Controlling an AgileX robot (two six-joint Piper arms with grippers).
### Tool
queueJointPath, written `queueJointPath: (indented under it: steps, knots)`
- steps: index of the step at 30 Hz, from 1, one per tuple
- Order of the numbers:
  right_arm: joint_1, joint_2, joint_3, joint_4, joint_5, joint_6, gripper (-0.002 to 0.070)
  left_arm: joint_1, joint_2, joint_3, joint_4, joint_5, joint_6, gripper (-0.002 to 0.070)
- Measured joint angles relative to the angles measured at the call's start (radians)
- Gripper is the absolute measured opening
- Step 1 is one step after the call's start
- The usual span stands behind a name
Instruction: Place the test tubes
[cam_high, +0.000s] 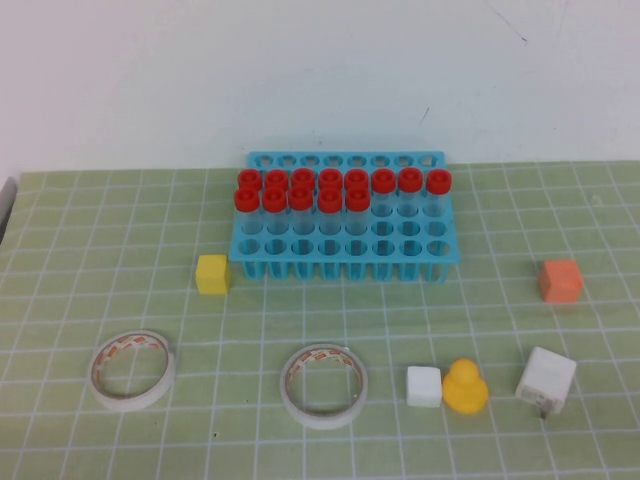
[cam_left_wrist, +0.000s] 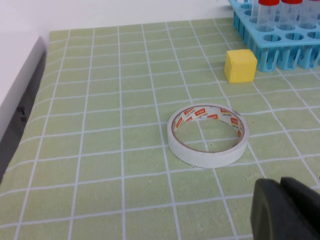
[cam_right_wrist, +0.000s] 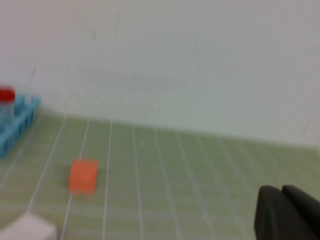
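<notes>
Left gripper (cam_left_wrist: 281, 186) near tape (cam_left_wrist: 207, 156) — right gripper (cam_right_wrist: 283, 192) near cube (cam_right_wrist: 83, 175)

Glossy blue plastic rack (cam_high: 400, 245), clear red-capped tubes (cam_high: 300, 200), matt green mat (cam_high: 100, 250), smooth white tape rolls (cam_high: 322, 415)

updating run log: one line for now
left end effector shut near tape roll | right end effector shut near orange cube | tubes racked

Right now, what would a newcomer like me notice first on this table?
The bright blue rack at the mat's back middle, holding two rows of red-capped test tubes, strikes first, then the yellow duck at the front right. The left gripper, shut, hovers by a tape roll on the left; the right gripper, shut, by an orange cube on the right.
</notes>
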Motion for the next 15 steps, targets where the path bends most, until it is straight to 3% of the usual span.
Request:
queueJointPath:
  steps: [5, 15]
  knots:
    - [0.0, 0.0, 0.151, 0.0, 0.042, 0.102, -0.0001, 0.0, 0.0, 0.0, 0.0, 0.0, 0.0, 0.0]
    - [0.0, 0.0, 0.154, -0.006, 0.142, 0.189, -0.0001, 0.0, 0.0, 0.0, -0.002, 0.0, 0.0, 0.0]
